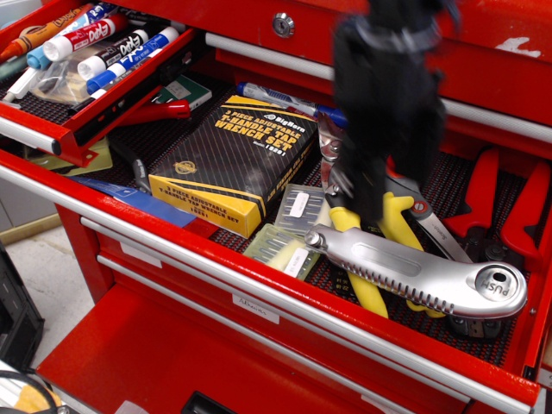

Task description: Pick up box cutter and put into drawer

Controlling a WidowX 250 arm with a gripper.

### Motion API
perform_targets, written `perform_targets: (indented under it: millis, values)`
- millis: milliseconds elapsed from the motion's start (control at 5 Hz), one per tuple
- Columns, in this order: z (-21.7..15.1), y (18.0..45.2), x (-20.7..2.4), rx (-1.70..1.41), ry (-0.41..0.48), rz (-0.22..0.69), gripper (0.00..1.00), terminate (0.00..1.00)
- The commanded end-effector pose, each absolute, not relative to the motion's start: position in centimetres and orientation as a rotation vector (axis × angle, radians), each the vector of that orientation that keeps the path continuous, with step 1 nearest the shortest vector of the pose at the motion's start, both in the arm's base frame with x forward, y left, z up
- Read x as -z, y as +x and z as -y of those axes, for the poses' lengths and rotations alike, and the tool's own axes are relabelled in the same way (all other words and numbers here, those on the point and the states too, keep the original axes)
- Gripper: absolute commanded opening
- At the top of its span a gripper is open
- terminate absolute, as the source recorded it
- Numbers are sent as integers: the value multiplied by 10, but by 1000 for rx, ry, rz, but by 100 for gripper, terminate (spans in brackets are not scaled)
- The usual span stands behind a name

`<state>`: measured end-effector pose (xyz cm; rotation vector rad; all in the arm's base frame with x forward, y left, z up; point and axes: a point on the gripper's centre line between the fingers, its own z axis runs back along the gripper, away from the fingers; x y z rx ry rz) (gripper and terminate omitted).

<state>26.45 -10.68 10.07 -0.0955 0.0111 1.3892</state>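
In the wide red tool drawer (pixel 509 362), my blurred gripper (pixel 390 185), its fingers spread and empty, hangs above the box cutter (pixel 414 276).

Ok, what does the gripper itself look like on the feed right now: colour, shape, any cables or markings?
The gripper is all black and motion-blurred. It shows as a blocky dark body coming in from the top edge, ending in a dark smear, the jaws too blurred to tell apart. No markings, labels or cables can be made out through the blur, and nothing of the arm above it is in view.
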Motion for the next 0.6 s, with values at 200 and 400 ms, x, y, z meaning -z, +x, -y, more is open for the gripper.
perform_targets:
  millis: [200, 400]
  values:
    - [110, 268, -99, -1457, -253, 91, 100, 0]
    - [115, 270, -94, -1491, -301, 97, 100, 0]
